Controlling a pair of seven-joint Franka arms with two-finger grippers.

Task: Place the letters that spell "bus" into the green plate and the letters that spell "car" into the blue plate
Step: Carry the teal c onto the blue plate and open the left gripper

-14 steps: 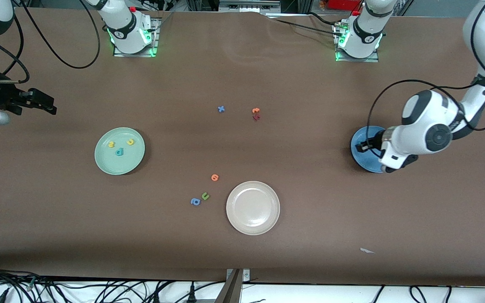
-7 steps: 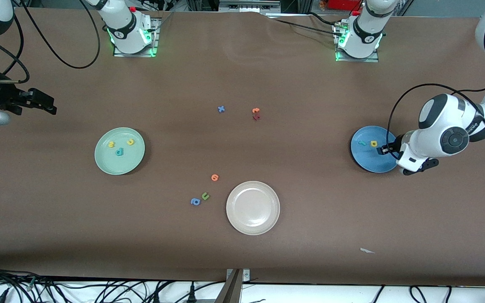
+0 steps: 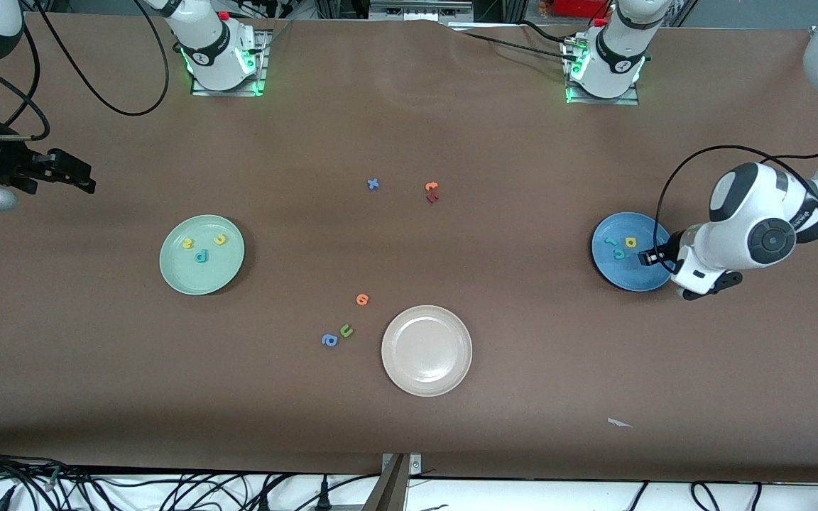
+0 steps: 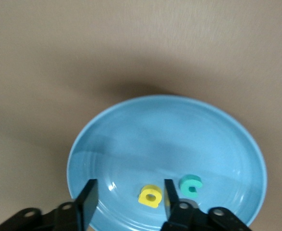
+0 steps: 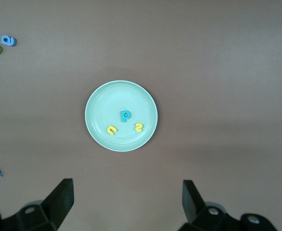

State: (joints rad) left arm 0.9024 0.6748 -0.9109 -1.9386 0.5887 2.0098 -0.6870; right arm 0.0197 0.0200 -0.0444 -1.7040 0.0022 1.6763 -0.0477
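Green plate [image 3: 202, 278]: toward the right arm's end of the table; holds the teal b [image 3: 201, 256], yellow u [image 3: 220, 240] and yellow s [image 3: 187, 245], apart from one another.
Blue plate [image 3: 625, 278]: toward the left arm's end; holds the yellow a [image 3: 630, 242], teal c [image 3: 619, 255] and teal r [image 3: 611, 242], close together in the half nearer the bases.
White plate [image 3: 427, 350]: nearest the front camera, nothing in it.
Left gripper [image 3: 647, 258]: low over the blue plate's rim; fingers [image 4: 87, 200] apart, nothing between them, the a showing in the gap.
Right gripper [image 3: 72, 172]: waits high over the table at its own end, the green plate beyond its fingertips in its wrist view; fingers [image 5: 61, 196] wide apart, holding nothing.
Table [image 3: 522, 341]: brown; loose letters lie on it. A blue x [image 3: 373, 184] and an orange-and-red pair [image 3: 432, 191] nearer the bases; an orange letter [image 3: 362, 299], green u [image 3: 346, 330] and blue a [image 3: 329, 340] just beside the white plate; a white scrap [image 3: 618, 423] near the front edge.
Room: cables along the front edge; green lights at both bases.
Hard to see: the r is not visible in the left wrist view; the orange and red letters are too small to read.
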